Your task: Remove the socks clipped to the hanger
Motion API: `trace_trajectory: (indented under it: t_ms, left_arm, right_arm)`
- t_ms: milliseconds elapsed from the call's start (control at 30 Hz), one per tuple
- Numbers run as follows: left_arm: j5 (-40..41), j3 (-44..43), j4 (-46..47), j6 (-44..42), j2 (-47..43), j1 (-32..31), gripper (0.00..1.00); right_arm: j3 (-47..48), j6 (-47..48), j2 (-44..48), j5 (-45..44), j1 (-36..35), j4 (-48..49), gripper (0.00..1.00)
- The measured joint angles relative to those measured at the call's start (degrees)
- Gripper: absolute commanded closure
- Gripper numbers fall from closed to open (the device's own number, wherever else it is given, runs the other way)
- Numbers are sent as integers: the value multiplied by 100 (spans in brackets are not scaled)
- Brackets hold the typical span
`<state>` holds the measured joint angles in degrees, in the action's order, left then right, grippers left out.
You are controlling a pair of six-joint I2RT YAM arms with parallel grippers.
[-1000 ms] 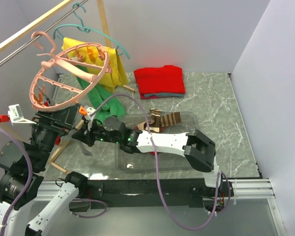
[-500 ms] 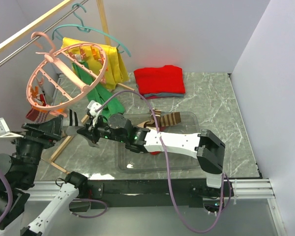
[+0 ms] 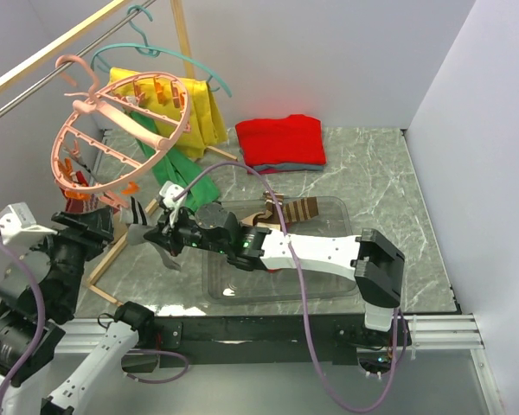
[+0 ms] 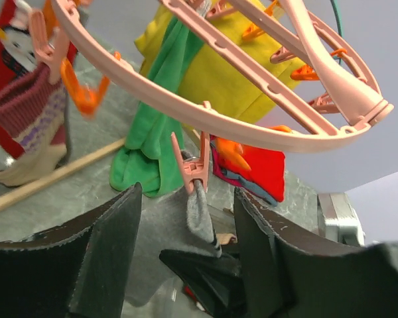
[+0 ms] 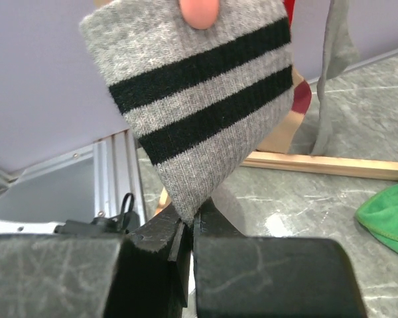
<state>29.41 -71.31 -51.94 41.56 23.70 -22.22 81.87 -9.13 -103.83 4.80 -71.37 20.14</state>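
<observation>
The pink ring hanger [image 3: 121,130] hangs tilted from the rail at the left, and its rim fills the top of the left wrist view [image 4: 252,99]. A grey sock with black stripes [image 5: 199,99] hangs from a pink clip [image 4: 192,169]. My right gripper [image 5: 191,225] is shut on its lower tip, under the ring [image 3: 156,235]. My left gripper [image 4: 186,265] is open, its jaws either side of that sock [image 4: 200,215] without touching it. A red sock with a white figure [image 4: 6,40] and a purple striped sock [image 4: 26,106] are clipped at the ring's left.
A clear bin [image 3: 329,259] at table centre holds brown striped socks [image 3: 294,210]. A folded red garment [image 3: 281,143] lies behind it. A yellow shirt [image 3: 203,112] on a teal hanger [image 3: 182,60] and a green cloth [image 3: 195,186] hang beside the ring. A wooden bar [image 3: 104,259] lies below.
The ring hanger still hangs tilted. The grey striped sock now shows under it in my right gripper. My left arm came down beside the sock.
</observation>
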Motion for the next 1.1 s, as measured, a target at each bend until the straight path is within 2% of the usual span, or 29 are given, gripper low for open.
trace_trajectory:
  t_ms: [267,500,567,600,767,800,1000,1100]
  left_arm:
    - [-4,57,179,483,551,0,41]
    - [35,199,479,603,632,0,45]
    - [70,236,564,619,649,0,51]
    - [90,278,608,616,654,0,57]
    - [98,461,800,553,671,0,70]
    - [96,461,828,520,684,0,77]
    - [105,461,992,367,715,0,97]
    - [101,466,1054,284,713,0,99]
  right_arm:
    - [-188,2,264,122,0,26,100]
    - [-306,4,433,129,0,39,100]
    - [-341,4,476,129,0,39,100]
    - [-350,7,498,131,0,37,100]
    - [-358,4,549,131,0,39,100]
    - [-363,4,555,129,0,42,100]
    - [-509,7,643,127,0,37,100]
    - [-555,7,658,118,0,35,100]
